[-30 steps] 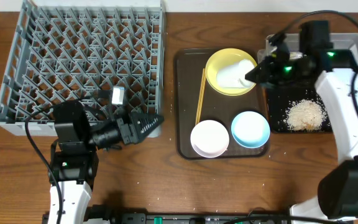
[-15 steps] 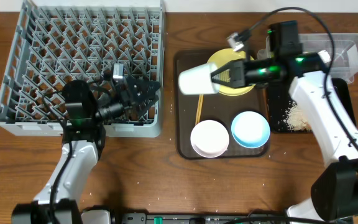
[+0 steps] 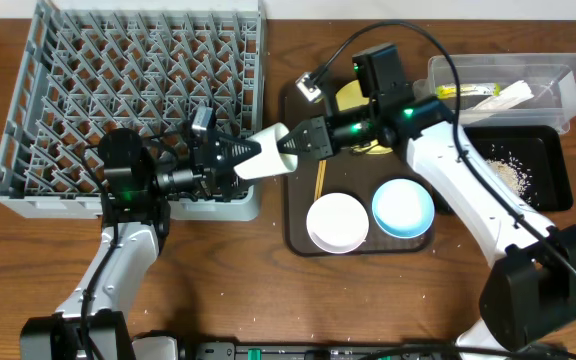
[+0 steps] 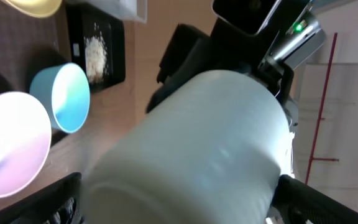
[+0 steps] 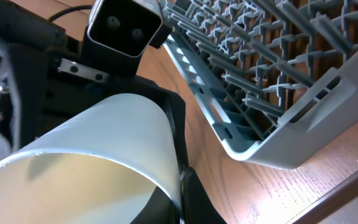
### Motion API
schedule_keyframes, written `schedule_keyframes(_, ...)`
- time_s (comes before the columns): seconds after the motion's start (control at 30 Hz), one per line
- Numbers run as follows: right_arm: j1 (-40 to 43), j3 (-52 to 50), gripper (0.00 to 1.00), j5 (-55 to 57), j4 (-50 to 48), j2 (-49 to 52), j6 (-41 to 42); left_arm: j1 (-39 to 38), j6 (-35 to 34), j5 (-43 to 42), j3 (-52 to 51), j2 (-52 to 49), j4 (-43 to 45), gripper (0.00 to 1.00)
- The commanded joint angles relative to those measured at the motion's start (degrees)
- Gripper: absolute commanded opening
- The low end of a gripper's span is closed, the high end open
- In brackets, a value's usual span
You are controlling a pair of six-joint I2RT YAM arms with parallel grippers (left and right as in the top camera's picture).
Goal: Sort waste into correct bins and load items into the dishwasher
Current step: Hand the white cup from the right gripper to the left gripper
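Right claw (image 3: 290,150) — clamped on small white cup (image 3: 265,160), which is held sideways inside the spread left claw (image 3: 238,160) — beside grey dish rack (image 3: 88,80).

Brown wood-grain bench (image 3: 218,290), dotted with pale specks near the front edge. Past its far edge, a pale strip (image 3: 418,8). Behind, in the left wrist view, a whitish wall (image 4: 356,93) crossed by thin red rods (image 4: 321,112). Bright glare on the wood in the right wrist view.
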State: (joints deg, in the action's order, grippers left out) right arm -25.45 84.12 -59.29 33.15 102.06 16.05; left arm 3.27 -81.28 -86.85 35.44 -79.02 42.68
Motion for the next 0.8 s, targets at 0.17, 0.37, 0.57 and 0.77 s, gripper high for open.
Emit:
schedule_keyframes(0.17, -1.79, -0.31, 0.01, 0.35, -0.59, 2.25, 1.73, -0.09, -0.94, -3.15, 0.59, 0.26, 0.31, 0.93)
schedule_keyframes(0.37, -3.34, -0.35, 0.01, 0.87, -0.63, 4.20, 1.62, -0.09, -0.94, -3.10, 0.59, 0.26, 0.31, 0.93)
schedule_keyframes(0.57, -4.59, -0.50, 0.01, 0.66, 0.04, 6.58, 1.01, -0.07, -0.92, -2.67, 0.59, 0.26, 0.31, 0.84)
schedule_keyframes(0.77, -4.42, -0.57, 0.01, 0.35, 3.28, 6.60, -1.49, -0.07, -0.94, -0.39, 0.59, 0.26, 0.31, 0.83)
